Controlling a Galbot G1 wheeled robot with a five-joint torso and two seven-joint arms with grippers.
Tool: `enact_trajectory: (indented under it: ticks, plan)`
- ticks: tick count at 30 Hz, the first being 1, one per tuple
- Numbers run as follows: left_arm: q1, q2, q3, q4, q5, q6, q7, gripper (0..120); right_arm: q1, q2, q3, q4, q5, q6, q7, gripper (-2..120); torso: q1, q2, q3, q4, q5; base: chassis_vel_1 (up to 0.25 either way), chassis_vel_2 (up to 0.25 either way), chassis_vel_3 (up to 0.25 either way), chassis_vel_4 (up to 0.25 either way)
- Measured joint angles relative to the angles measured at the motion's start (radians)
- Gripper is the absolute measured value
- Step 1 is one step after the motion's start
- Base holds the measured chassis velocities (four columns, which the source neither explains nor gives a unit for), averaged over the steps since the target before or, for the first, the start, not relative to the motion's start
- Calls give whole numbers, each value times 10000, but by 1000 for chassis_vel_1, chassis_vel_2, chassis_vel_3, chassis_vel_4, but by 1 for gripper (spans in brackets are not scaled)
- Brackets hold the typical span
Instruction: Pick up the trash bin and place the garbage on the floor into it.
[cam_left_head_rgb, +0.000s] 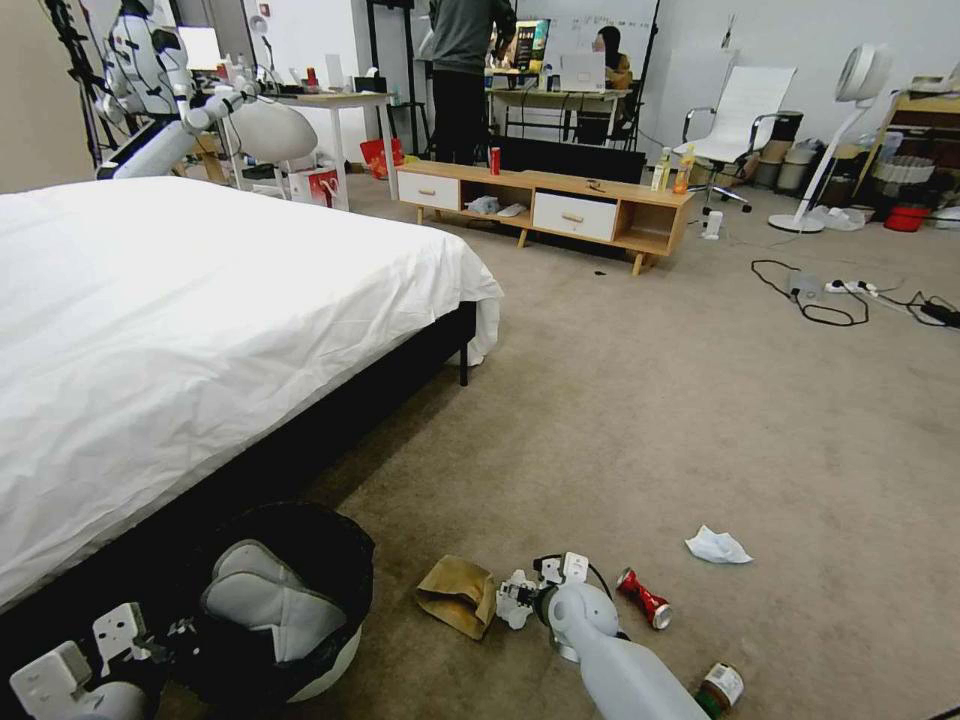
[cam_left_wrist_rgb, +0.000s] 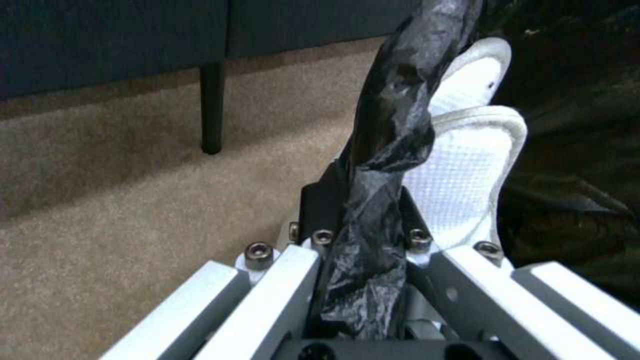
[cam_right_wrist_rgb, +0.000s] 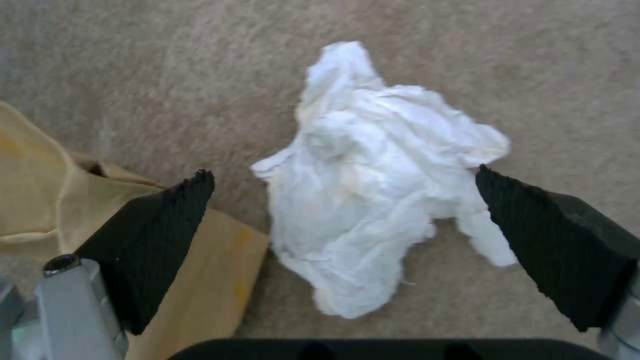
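One crumpled tissue (cam_right_wrist_rgb: 373, 180) between spread right gripper (cam_right_wrist_rgb: 343, 175) fingers.

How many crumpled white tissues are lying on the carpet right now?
2. One tissue lies between the right gripper's open fingers, beside the brown paper bag; the other tissue lies farther right, past the crushed red can. More may hide behind the arm.
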Motion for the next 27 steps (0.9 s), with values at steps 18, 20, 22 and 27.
enact_trajectory:
  ticks: [18,20,22,27]
  plan:
    - [113,-91,13,-264,-6,0,88,2,322,384,-110,-768,-515,180,-409,100,1,1,0,-1,0,0,0,0,0]
    - [114,-91,13,-265,-5,0,93,2,339,394,-107,-810,-563,204,-438,100,0,0,0,0,0,0,0,0,0]
    - [116,-91,18,-265,-2,0,97,2,358,395,-107,-855,-618,230,-473,100,1,1,0,0,0,0,0,0,0]
    - [114,-116,50,-230,35,0,128,2,492,427,-70,-1019,-751,314,-540,100,0,0,0,0,1,0,0,0,0]
